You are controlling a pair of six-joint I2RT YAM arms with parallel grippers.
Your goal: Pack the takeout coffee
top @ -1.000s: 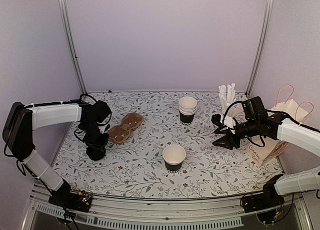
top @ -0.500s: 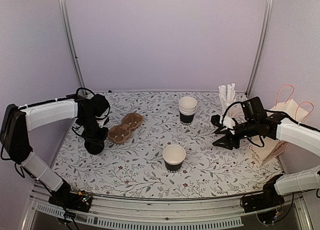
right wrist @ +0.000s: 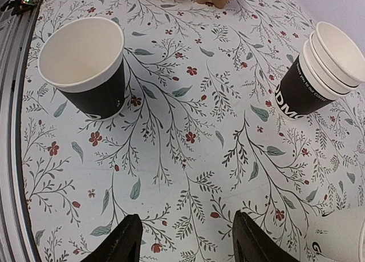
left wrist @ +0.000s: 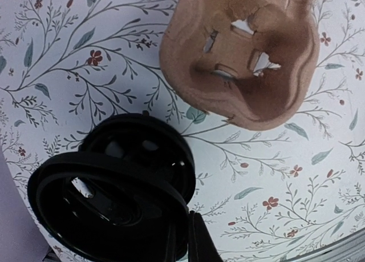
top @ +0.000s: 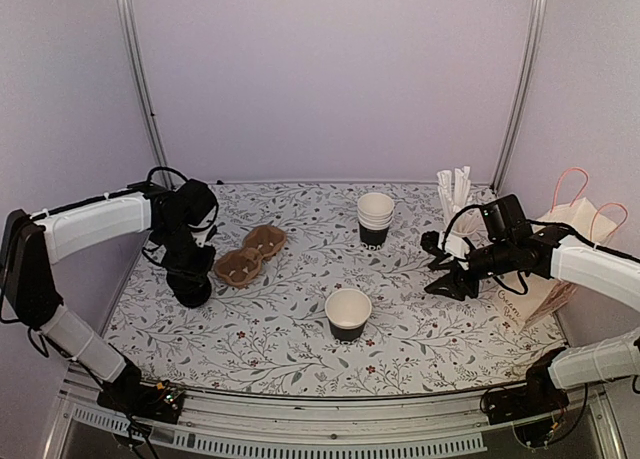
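Looking at a floral table under both grippers. Got a paper bag w/ pink handles close behind the right gripper. Reading those jaws as spread wide, gripping nothing. Seeing a brown cup carrier just ahead of the left gripper. That one's closed on the black lids piled right at its fingertips. Got a nested cup stack ahead & to the right of the right jaws. Finding the takeout coffee ahead-left of them, well apart, upright on the table, mouth open, approx btwn the two grippers.
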